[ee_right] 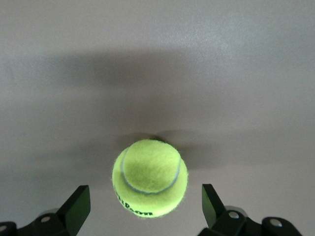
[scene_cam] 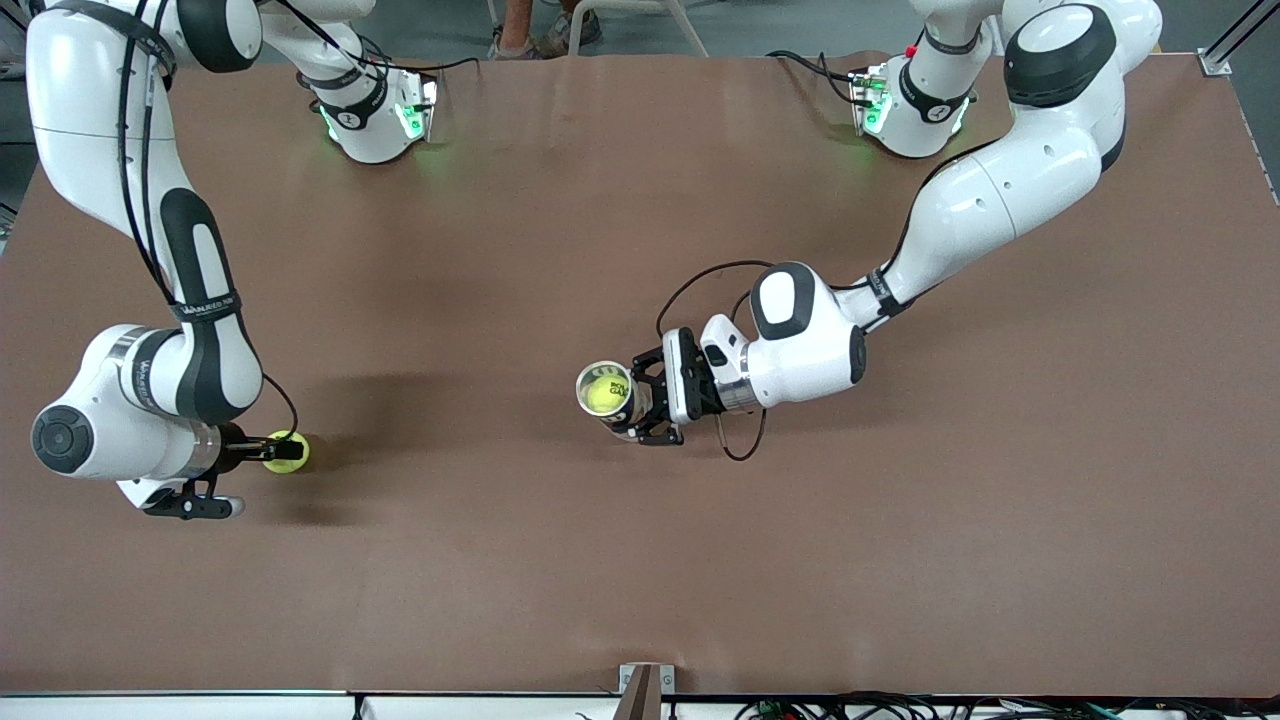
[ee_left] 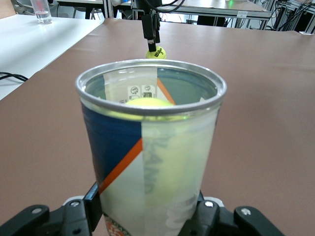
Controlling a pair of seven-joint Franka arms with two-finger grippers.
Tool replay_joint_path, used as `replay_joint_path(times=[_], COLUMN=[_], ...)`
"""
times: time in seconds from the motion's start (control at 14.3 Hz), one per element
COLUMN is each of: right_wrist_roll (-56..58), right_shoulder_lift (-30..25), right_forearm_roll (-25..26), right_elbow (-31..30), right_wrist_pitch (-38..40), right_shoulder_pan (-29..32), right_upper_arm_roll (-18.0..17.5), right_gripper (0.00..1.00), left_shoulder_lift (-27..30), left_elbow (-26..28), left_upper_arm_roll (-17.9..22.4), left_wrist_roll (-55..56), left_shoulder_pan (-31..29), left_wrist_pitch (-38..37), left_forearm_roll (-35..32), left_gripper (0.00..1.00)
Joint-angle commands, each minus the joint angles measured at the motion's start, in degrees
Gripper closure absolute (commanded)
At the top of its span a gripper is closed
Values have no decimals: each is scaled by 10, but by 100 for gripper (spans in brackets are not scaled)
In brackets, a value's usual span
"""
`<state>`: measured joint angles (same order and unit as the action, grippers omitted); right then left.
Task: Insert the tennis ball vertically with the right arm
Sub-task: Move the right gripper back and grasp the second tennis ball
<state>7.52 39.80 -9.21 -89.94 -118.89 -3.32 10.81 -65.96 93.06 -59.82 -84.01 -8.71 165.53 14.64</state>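
Gripping an upright tennis ball can (scene_cam: 607, 391) with one ball already inside at mid-table, the left gripper (scene_cam: 640, 405) clamps its wall. The right gripper (scene_cam: 285, 452), jaws apart, straddles a tennis ball (scene_cam: 287, 451) on the table (scene_cam: 500, 250) at its arm's end.

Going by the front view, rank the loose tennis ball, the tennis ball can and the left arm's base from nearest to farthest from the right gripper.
1. Loose tennis ball: on the table between the open fingers of the right gripper, at the right arm's end.
2. Tennis ball can: mid-table, held upright by the left gripper.
3. Left arm's base: at the table's edge farthest from the front camera.
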Motion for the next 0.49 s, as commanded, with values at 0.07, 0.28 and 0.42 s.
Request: replay_joint_path(times=[0.07, 0.28, 0.42], right_wrist_roll=[8, 7, 8], right_shoulder_lift=[-8, 1, 2], right_forearm_roll=[-12, -12, -12], right_elbow=[-17, -17, -17], right_wrist_pitch=[-8, -10, -17], right_shoulder_pan=[-3, -5, -5], right_upper_arm_roll=[0, 0, 0], right_gripper=[0, 0, 0], left_shoulder_lift=[-9, -9, -9], left_elbow=[3, 2, 2], left_upper_arm_roll=[-15, -14, -14], left_wrist_roll=[-21, -21, -21], left_shoulder_pan=[-9, -8, -7], left_wrist_pitch=[3, 3, 3], left_forearm_roll=[15, 14, 14], left_gripper=[31, 31, 31])
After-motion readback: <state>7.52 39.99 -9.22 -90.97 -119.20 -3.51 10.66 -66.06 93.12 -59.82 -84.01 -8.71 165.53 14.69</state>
